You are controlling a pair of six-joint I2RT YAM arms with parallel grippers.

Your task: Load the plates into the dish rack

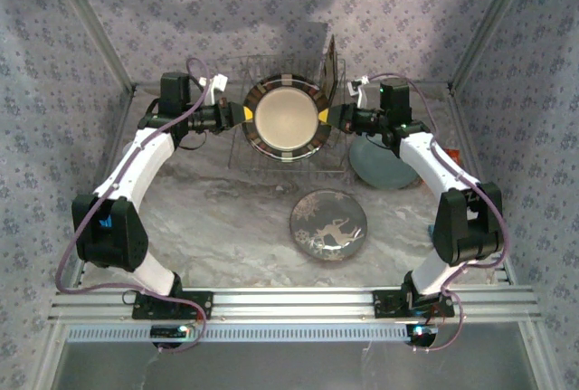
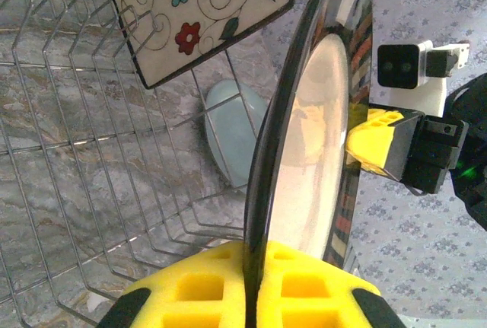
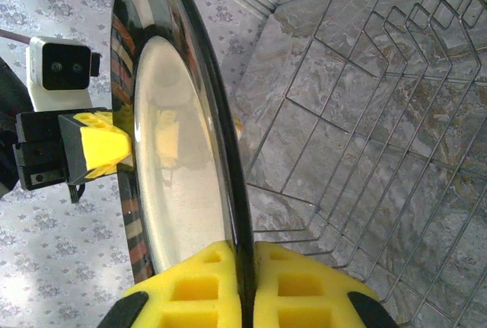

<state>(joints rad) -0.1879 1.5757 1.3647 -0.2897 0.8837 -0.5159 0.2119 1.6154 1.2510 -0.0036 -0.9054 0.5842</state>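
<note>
Both arms meet above the silver wire dish rack (image 1: pixel 271 166) at the back of the marble-patterned table (image 1: pixel 226 218). The left gripper (image 1: pixel 237 116) and the right gripper (image 1: pixel 333 117) are each clamped on the round dark-brown-rimmed plate with a cream centre (image 1: pixel 286 117), one at its left edge and one at its right. Each wrist view shows the yellow pads pressed on either side of the rim. The plate hangs over the rack's middle with its cream face turned up towards the overhead camera.

The square cream plate with a flower pattern (image 1: pixel 331 69) stands on edge at the rack's right rear, face to the left. The plain pale grey-blue round plate (image 1: pixel 380 166) lies on the table just right of the rack, under the right arm. The greyish round plate with a white deer (image 1: pixel 328 225) lies flat in front of the rack.

The grip line runs left to right, while the standing plate suggests the slots run front to back. The held plate therefore probably has to be tipped on edge and turned before it can drop between the tines. Both arms are equally near.
</note>
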